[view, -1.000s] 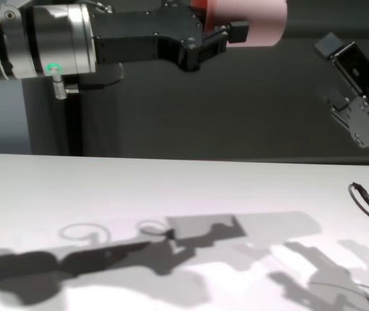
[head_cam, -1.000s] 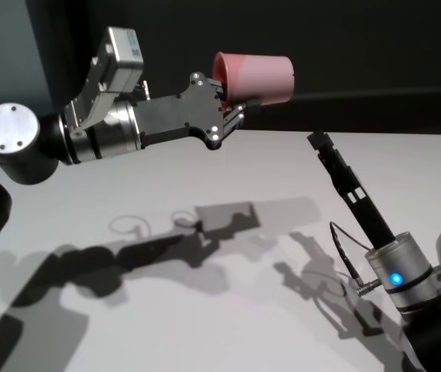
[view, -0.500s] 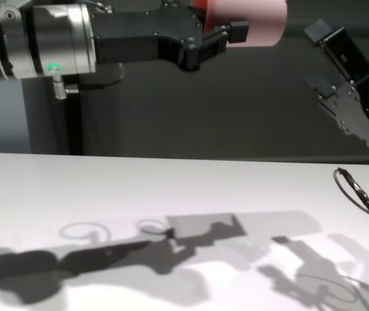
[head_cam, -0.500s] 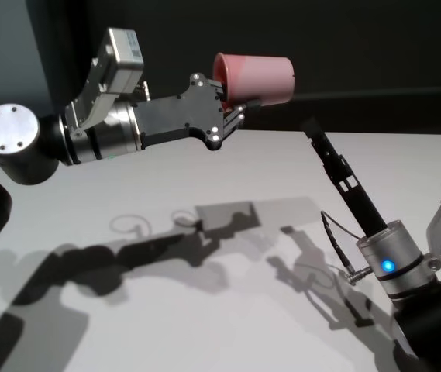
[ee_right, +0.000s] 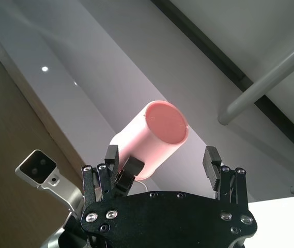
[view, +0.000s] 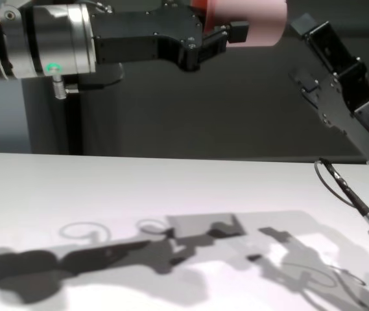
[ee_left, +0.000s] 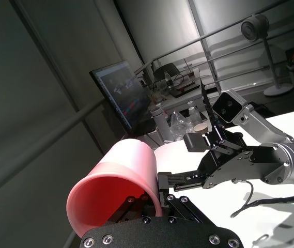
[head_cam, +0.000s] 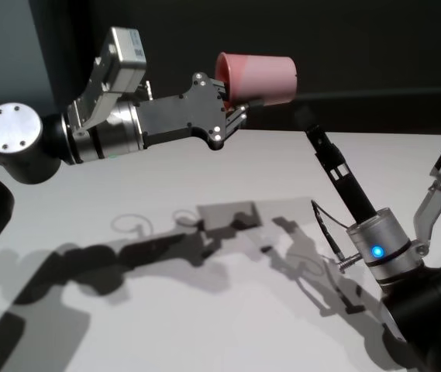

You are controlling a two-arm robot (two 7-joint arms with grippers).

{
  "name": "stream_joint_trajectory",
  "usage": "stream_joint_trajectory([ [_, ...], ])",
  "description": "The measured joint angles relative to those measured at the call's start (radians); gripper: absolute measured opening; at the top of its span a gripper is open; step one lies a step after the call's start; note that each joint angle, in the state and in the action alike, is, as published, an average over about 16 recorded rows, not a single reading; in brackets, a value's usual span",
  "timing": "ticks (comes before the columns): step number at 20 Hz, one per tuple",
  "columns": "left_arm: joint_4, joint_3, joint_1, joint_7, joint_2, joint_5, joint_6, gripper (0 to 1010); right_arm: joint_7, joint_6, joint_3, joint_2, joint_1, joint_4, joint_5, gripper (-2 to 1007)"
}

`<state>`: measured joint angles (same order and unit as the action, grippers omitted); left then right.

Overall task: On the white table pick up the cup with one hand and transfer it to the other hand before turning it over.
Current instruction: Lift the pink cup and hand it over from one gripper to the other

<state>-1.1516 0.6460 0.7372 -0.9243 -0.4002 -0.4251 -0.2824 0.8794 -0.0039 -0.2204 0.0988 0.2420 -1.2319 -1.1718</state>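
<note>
The pink cup (head_cam: pixel 260 76) lies on its side in the air, high above the white table (head_cam: pixel 166 325). My left gripper (head_cam: pixel 234 101) is shut on its rim, and the closed base points toward my right arm. In the left wrist view the cup (ee_left: pixel 120 188) shows its open mouth. My right gripper (view: pixel 301 53) stands open just right of the base and does not touch it. In the right wrist view the cup (ee_right: pixel 159 129) sits ahead of the right gripper (ee_right: pixel 160 156), in line with the gap between its spread fingers (ee_right: pixel 212 157).
The white table (view: pixel 74 194) carries only the shadows of both arms. A cable loop (view: pixel 336 184) hangs from my right wrist. A dark wall stands behind the table.
My right gripper has risen and moved left toward the cup's base, still open. The left arm and the cup have not moved.
</note>
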Motion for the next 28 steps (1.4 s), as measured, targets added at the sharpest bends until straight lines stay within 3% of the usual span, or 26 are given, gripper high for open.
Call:
stream_joint_trajectory([
  [16, 0.000, 0.000, 0.000, 0.000, 0.000, 0.000, 0.000, 37, 0.023, -0.006, -0.041, -0.013, 0.099, 0.115, -0.036, 1002],
  [28, 0.000, 0.000, 0.000, 0.000, 0.000, 0.000, 0.000, 37, 0.110, 0.014, -0.068, -0.025, 0.170, 0.218, -0.087, 1002],
])
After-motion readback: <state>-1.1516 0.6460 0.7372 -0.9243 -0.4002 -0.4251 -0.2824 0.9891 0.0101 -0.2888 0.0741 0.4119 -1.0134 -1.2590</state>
